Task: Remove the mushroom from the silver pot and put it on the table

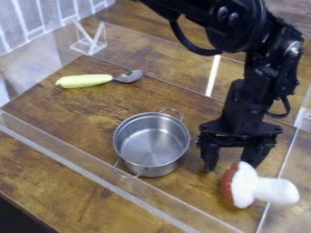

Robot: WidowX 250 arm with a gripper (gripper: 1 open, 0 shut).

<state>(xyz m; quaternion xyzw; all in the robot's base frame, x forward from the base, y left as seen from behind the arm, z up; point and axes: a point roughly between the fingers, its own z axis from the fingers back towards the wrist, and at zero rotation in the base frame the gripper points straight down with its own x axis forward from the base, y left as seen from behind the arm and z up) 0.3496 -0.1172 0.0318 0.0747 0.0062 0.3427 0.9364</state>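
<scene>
The table, a dark brown plank tabletop with visible grain, carries all items and is bounded by clear acrylic walls. The black robot arm enters from the far right corner and descends toward the near right portion of the tabletop, with its gripper pointing straight down. The gripper is released: its jaws stand spread and nothing is grasped between them. The silver pot sits upright near the middle of the tabletop, toward the near edge, just beside the gripper, and its interior shows bare steel. The mushroom lies on its side on the tabletop by the near right corner, reddish-brown cap toward the pot and white stem pointing to the right edge; it sits just below the gripper's fingertips, though contact cannot be confirmed from this angle. A yellow-handled spoon lies toward the far left edge, well apart from the pot.
</scene>
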